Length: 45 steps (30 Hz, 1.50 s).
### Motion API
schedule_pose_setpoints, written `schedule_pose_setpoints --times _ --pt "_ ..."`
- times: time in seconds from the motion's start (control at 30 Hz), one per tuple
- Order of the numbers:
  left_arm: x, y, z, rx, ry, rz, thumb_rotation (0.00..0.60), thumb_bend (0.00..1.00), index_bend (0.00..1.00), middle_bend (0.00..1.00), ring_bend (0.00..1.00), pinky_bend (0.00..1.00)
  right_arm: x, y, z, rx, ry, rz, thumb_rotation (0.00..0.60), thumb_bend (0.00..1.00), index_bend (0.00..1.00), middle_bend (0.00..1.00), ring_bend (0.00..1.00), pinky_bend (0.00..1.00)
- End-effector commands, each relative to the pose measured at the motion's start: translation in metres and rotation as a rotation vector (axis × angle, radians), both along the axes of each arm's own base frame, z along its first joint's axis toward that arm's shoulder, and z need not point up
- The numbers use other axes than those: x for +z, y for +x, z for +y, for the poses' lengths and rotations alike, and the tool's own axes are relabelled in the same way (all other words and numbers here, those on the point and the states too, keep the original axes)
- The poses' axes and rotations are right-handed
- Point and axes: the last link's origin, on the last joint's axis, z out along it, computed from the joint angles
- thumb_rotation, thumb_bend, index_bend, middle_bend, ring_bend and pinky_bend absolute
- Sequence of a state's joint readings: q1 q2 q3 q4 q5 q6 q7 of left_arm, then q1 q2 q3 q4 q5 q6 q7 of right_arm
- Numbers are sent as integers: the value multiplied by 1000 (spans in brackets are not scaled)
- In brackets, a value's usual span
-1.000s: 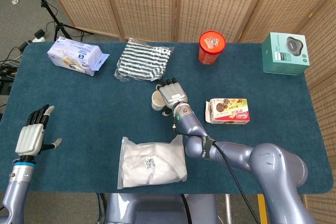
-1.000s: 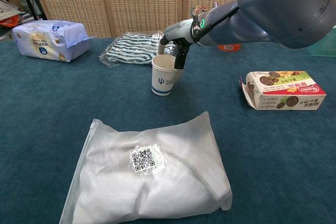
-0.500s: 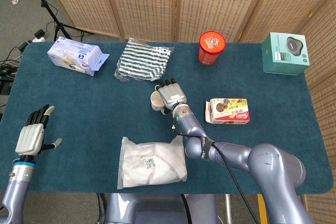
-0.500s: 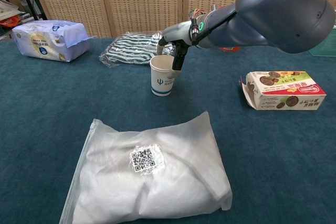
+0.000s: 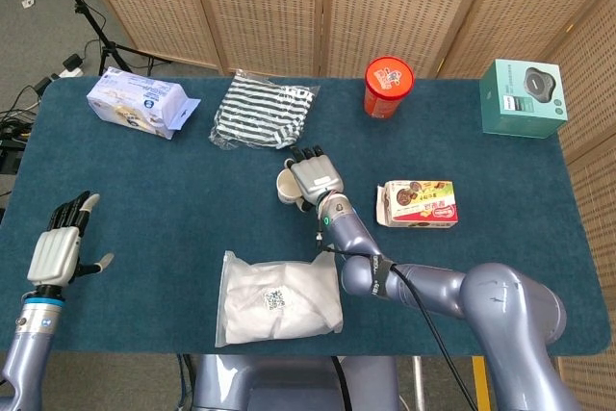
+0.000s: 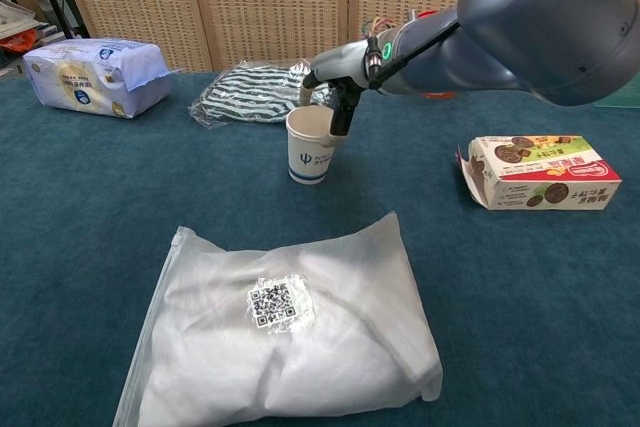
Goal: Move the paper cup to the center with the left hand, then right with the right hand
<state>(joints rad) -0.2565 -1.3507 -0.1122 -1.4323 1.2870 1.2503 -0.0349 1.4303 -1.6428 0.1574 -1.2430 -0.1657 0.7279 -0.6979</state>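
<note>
- Since a second ago: paper cup (image 6: pixel 309 146) and right hand (image 5: pixel 314 176) have shifted very slightly left; the cup's tilt has changed little. Left hand unchanged.
- Paper cup sits on the blue table (image 5: pixel 154 199) near its middle, just short of the striped cloth bag, upright or nearly so. White, with a dark logo facing the chest camera.
- Right hand lies over the cup's far-right rim; one dark finger (image 6: pixel 341 112) hangs down at the rim, touching it. Chest view reads as a pinch on the cup wall; whether the base is off the cloth I cannot tell.
- Left hand (image 5: pixel 60 242) hovers at the near left edge of the table, fingers spread apart, holding nothing, well apart from the cup.
- White plastic pouch (image 6: pixel 285 332) with a QR label lies near the front edge, below the cup.
- Biscuit box (image 5: pixel 417 203) lies right of the cup, apart from it.
- Red canister (image 5: pixel 388 86), teal box (image 5: pixel 523 97) and tissue pack (image 5: pixel 138 103) stand along the far side.
</note>
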Motion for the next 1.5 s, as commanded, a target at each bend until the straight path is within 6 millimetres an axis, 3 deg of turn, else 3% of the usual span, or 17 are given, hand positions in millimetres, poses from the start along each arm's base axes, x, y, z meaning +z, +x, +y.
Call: schedule_pose_setpoints --times 0.03,0.63,1.2,1.5 --pt "0 0 0 -2 0 -2 600 214 0 0 0 0 1 0 1 1 -2 1 600 389 474 0 0 0" --pt "1 1 -1 -6 -1 -6 600 214 0 0 0 0 -3 -3 8 -3 2 -5 600 388 525 6 0 0" --pt "5 1 -1 -4 9 -19 600 214 0 0 0 0 -5 18 9 44 -44 -20 600 389 625 78 0 0" --pt "6 0 -1 -2 9 -22 600 213 0 0 0 0 7 26 5 65 -96 9 600 389 641 87 0 0"
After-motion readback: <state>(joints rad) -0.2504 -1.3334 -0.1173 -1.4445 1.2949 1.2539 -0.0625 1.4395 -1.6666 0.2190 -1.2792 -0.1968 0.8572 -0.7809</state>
